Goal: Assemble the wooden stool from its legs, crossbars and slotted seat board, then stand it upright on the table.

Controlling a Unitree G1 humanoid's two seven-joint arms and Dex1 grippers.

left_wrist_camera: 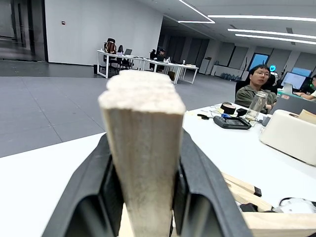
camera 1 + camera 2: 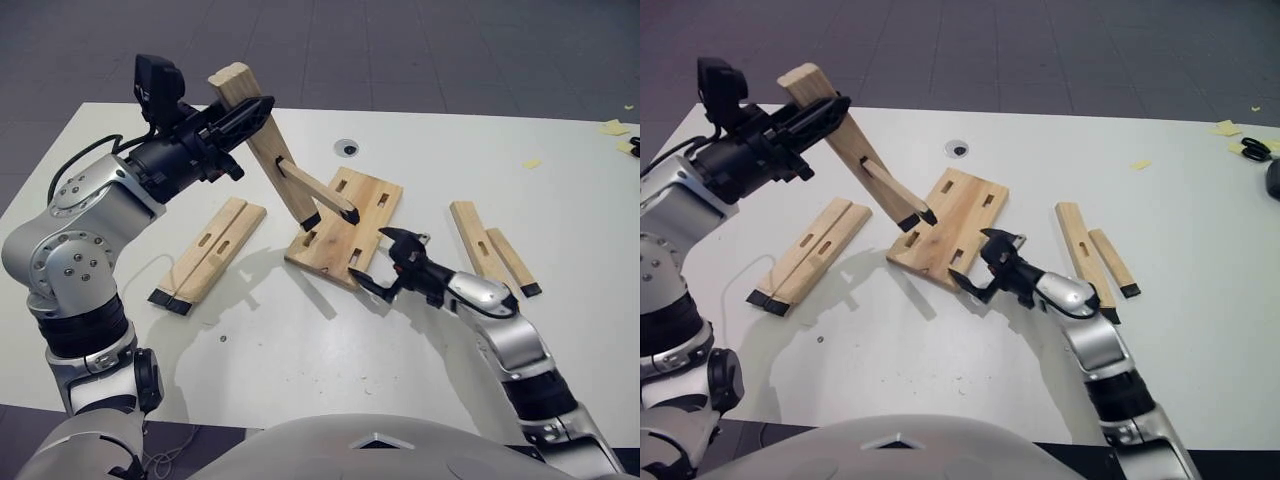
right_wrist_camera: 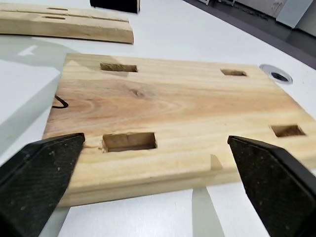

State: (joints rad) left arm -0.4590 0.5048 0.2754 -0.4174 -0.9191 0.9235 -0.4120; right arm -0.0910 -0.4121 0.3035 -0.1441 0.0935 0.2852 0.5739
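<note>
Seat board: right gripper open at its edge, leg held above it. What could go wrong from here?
1. The seat board lies loose on the table; the right gripper is open at its near edge, so a push from above may slide it.
2. The left gripper holds the leg tilted, so its end may miss a slot or jam in it.
3. The crossbar juts sideways from the leg and could catch the board.

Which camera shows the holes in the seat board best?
The right wrist view: the seat board lies close, four slots plain. Both eye views show it smaller, partly behind the held leg. Left wrist view: perhaps an edge.
</note>
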